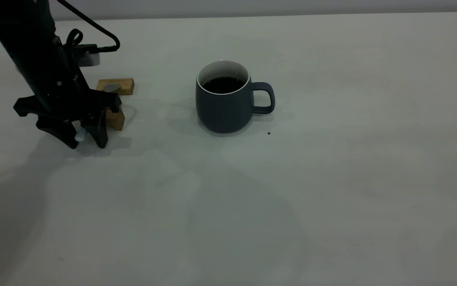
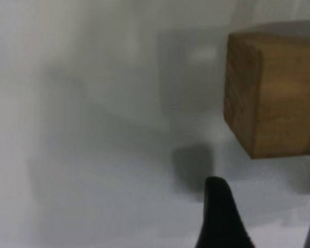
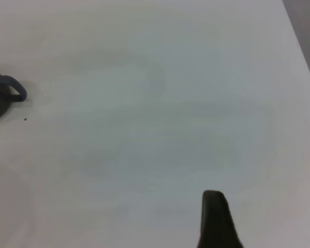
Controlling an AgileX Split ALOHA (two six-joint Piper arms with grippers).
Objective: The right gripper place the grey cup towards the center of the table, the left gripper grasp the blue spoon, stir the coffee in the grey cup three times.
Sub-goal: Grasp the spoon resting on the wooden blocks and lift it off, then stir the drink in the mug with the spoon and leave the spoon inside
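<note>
**The left gripper is closing in on the spoon while the cup is waiting**

The table [image 1: 332, 198] is wide and off-white, and the part nearest the camera is lying bare, with soft shadows on it.

A little farther in, at the left side, the left gripper [image 1: 86, 140] is reaching down to the table. Its two pointed black fingers [image 1: 100, 133] are standing wide apart, with their tips close to the tabletop. The pale blue end of the blue spoon [image 1: 80, 135] is sitting between them. The fingers are not pinching it tight yet.

Right behind the gripper, a tan wooden block [image 1: 115, 118] is standing just beside it. A second wooden block [image 1: 123, 86] is lying a bit farther back, and the spoon's grey bowl is resting on top of it.

Near the middle of the table, the grey cup [image 1: 223, 107] is standing upright, well apart from the gripper. Its handle is pointing to the right. The coffee [image 1: 223, 84] is sitting dark inside it. A tiny dark speck [image 1: 268, 133] is lying on the table near the cup.

The right gripper [image 3: 213, 219] is hanging over bare table, well away from the cup. Only one black fingertip is showing, but the gripper is open.
</note>
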